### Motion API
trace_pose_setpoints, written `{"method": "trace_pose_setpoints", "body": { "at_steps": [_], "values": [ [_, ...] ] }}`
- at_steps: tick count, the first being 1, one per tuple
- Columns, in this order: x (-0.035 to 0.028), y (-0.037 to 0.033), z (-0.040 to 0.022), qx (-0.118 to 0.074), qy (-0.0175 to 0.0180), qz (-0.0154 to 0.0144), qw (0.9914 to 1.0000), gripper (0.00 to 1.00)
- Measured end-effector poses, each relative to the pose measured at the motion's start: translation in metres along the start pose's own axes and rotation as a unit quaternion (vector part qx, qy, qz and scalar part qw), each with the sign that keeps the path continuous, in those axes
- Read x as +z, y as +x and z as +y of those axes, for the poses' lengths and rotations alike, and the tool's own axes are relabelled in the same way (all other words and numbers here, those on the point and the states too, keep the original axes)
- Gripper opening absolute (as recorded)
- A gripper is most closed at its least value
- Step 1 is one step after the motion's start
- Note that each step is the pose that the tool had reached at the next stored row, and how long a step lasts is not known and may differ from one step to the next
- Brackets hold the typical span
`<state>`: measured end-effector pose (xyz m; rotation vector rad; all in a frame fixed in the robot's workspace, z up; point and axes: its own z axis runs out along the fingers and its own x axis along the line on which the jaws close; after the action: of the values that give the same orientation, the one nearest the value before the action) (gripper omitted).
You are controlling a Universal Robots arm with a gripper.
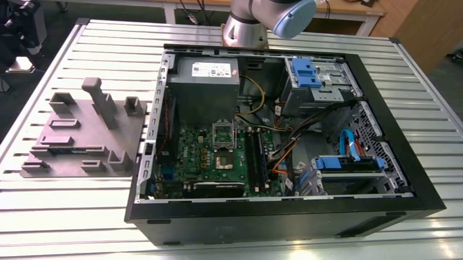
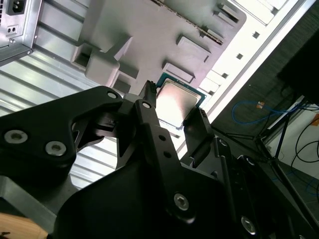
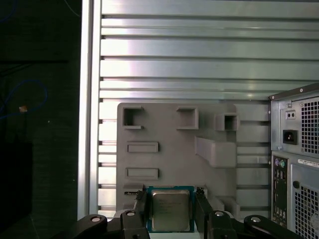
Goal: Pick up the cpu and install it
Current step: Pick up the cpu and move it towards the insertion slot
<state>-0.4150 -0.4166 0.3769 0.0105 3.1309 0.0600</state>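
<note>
In both wrist views the cpu (image 3: 170, 209) (image 2: 177, 102), a small flat square chip with a silver metal top and a thin green edge, sits between my black fingers. My gripper (image 3: 170, 205) (image 2: 173, 108) is shut on the cpu, one finger (image 3: 141, 203) on each side. It holds the chip in the air above the grey moulded fixture (image 3: 169, 149). In the exterior view, the motherboard (image 1: 192, 154) lies inside the open computer case, with its socket (image 1: 223, 145) near the middle.
The open black computer case (image 1: 282, 219) stands on the slatted metal table (image 1: 419, 108), with a power supply (image 1: 206, 81), cables and blue drive bays inside. The grey fixture (image 1: 79, 135) lies at the exterior view's left. The case's rear panel (image 3: 299, 149) is beside the fixture.
</note>
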Motion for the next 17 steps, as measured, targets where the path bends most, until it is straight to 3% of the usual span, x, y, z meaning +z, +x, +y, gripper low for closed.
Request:
{"method": "trace_pose_setpoints", "body": {
  "at_steps": [3,17],
  "values": [
    [0.0,-0.0045,0.0,0.0,0.0,0.0,1.0,0.47],
    [0.0001,-0.007,0.0,0.0,0.0,0.0,1.0,0.47]
  ]
}}
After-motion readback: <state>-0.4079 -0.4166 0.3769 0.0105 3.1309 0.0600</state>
